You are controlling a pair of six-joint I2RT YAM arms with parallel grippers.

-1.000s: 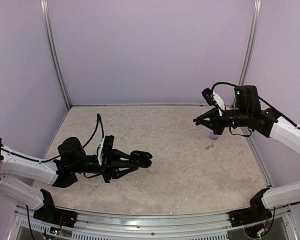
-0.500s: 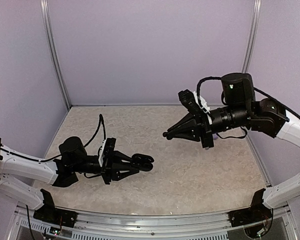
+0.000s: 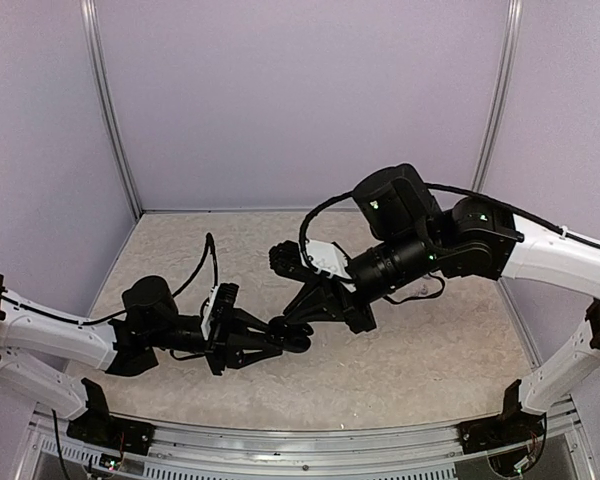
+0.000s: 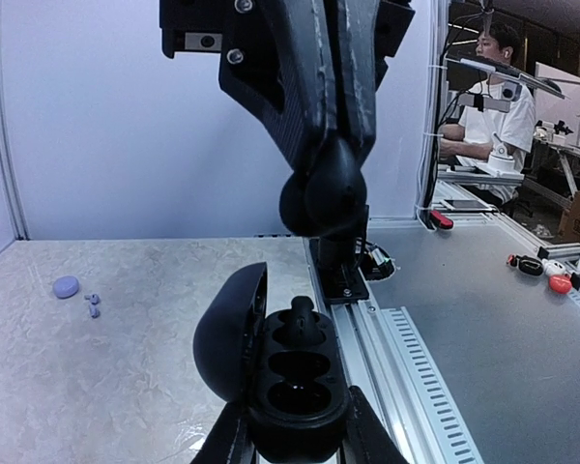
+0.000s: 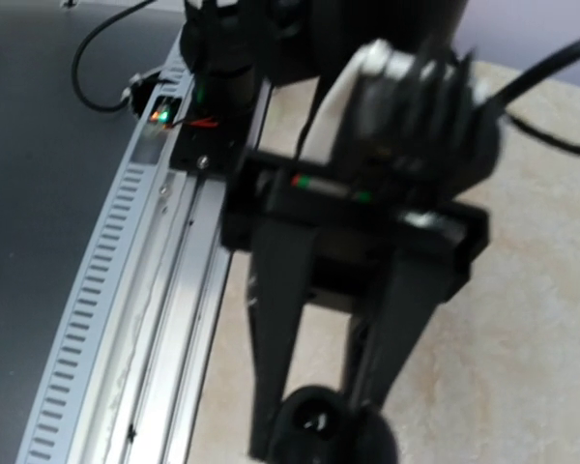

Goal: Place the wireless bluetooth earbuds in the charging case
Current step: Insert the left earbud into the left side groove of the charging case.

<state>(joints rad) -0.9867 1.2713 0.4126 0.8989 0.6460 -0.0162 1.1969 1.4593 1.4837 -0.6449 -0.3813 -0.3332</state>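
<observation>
Left end effector (image 3: pixel 276 338): I see it clamped on the black case (image 4: pixel 295 382), lid open, lower centre of the left wrist view.
Right end effector (image 4: pixel 321 193): closed, tips just above the case; I cannot tell whether it pinches a bud.
Black bud (image 4: pixel 302 314): seated in the case's far socket.
Lavender buds (image 4: pixel 92 304): on the worktop (image 4: pixel 126 387), left of frame, beside a lavender case (image 4: pixel 66 286).

Soft even light; blurry right-wrist view.
</observation>
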